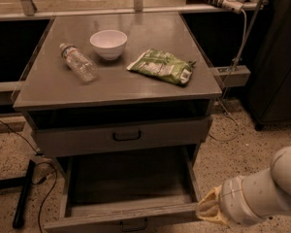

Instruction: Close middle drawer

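Note:
The middle drawer (128,211) is pulled far out of the grey cabinet. Its deep plain box is empty and its low front panel sits at the bottom edge of the camera view, with the dark loop handle (133,224) partly cut off. My gripper (207,210) is at the end of the white arm (262,191), low on the right. It is right beside the drawer's front right corner. I cannot tell whether it touches the panel.
The drawer above (123,136) is nearly shut, with a dark gap over it. On the cabinet top (150,84) are a white bowl (108,43), a lying plastic bottle (78,62) and a green snack bag (162,66). Cables lie on the floor at left (26,191) and hang at right (235,52).

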